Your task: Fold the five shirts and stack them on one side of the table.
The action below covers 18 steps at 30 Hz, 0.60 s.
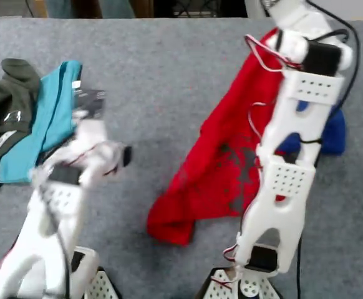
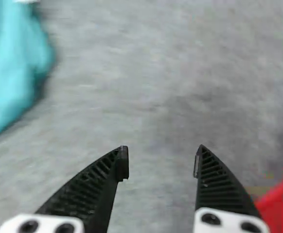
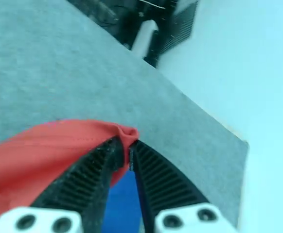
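Crumpled red shirt [image 1: 212,174], R pincer [image 3: 128,145] pinching

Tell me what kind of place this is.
Probably a robotics lab or workshop bench: a grey carpet-like table, a white left arm and right arm mounted at its near edge, and loose clothes on it, such as the red shirt and the teal shirt.

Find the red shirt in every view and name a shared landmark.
High view: red shirt draped right of centre, under the right arm.
Left wrist view: the shirt beside the open left gripper.
Right wrist view: its edge pinched in the right gripper.
Shared landmark: grey table cover.
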Each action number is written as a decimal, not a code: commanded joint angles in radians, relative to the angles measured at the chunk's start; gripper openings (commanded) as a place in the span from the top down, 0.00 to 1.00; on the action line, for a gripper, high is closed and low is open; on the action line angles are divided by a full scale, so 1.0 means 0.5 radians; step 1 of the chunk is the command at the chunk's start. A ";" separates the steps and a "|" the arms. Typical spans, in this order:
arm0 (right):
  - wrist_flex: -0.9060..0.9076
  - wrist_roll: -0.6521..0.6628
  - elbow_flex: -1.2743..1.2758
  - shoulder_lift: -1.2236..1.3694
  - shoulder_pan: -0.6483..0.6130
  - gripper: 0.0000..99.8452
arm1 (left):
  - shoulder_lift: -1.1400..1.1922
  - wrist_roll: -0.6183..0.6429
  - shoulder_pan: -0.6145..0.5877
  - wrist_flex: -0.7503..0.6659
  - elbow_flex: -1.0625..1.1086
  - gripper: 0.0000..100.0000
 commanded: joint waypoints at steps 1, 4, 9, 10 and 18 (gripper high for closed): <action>-0.068 -0.012 -0.084 -0.143 0.095 0.99 | 0.463 0.015 0.275 0.015 -0.376 0.76; -0.058 -0.009 -0.087 -0.173 0.107 0.99 | 0.758 0.015 0.489 0.015 -0.539 0.76; 0.000 -0.009 -0.084 -0.244 0.129 0.99 | 1.056 0.015 0.753 -0.003 -0.658 0.76; 0.006 -0.009 -0.084 -0.250 0.129 0.99 | 1.102 0.015 0.781 -0.003 -0.674 0.76; 0.006 -0.009 -0.084 -0.253 0.120 0.99 | 1.537 0.025 0.806 0.006 -0.848 0.86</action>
